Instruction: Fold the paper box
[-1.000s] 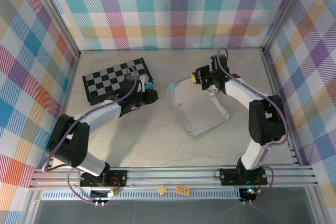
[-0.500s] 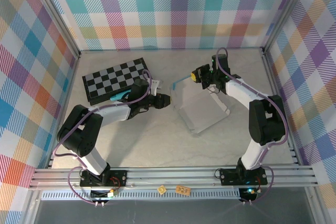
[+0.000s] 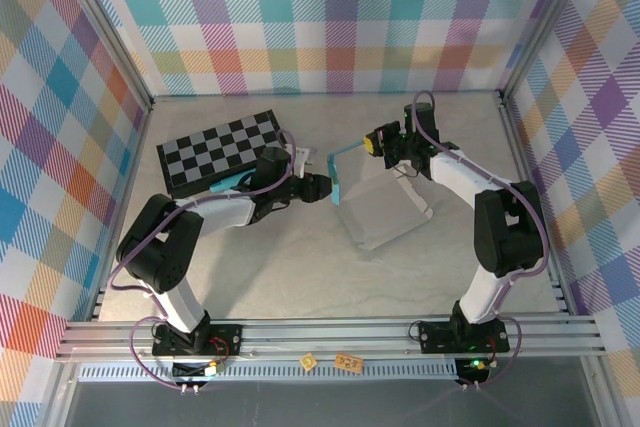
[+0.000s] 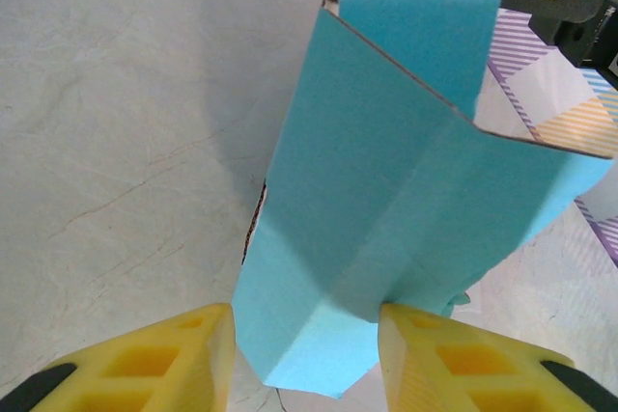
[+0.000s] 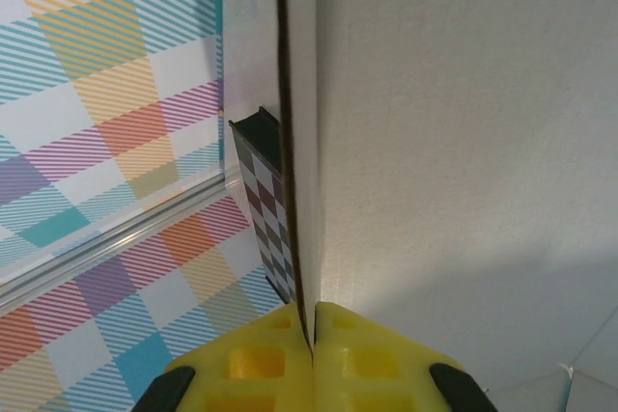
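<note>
The pale, marbled tabletop (image 3: 300, 267) carries three things. A black-and-white checkered board (image 3: 215, 150) lies flat, a turquoise object along its front edge. To that board's right, well apart from it, is the paper box (image 3: 382, 209) — whitish panel resting on the surface, turquoise flap raised.

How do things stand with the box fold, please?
Left gripper open, straddling paper box flap. Right gripper shut on its edge. Checkerboard apart, far left.
</note>
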Controlling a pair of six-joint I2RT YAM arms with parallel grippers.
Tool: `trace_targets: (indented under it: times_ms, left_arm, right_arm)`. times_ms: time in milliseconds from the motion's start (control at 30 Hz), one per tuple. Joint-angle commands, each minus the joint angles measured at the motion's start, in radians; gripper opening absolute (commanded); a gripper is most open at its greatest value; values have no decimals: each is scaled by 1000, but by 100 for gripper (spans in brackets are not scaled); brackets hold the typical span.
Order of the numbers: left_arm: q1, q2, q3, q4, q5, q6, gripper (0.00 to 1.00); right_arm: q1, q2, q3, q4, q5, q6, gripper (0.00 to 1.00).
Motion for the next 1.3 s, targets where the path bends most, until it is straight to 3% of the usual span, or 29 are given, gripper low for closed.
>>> trace_targets:
  times_ms: [0,733,867,1167,1267]
  left_arm:
    - [-14,15,27,72,6,0,44]
    - [-39,66,56,110,-9,36,49]
    - [-39,62,46,76,-70,51,50]
    - [-61,71,34,75,-117,73,50]
    - [-80,69,26,64,-178,90,50]
  right_arm:
    - [-1,-6,-9,0,-33,5,0]
    - [-2,-29,-21,-22,-50,-17,0]
    - [-1,-48,-75,38,-46,-44,0]
    - [6,-78,-247,331,-64,-48,0]
    - [7,-75,-297,445,-84,-66,0]
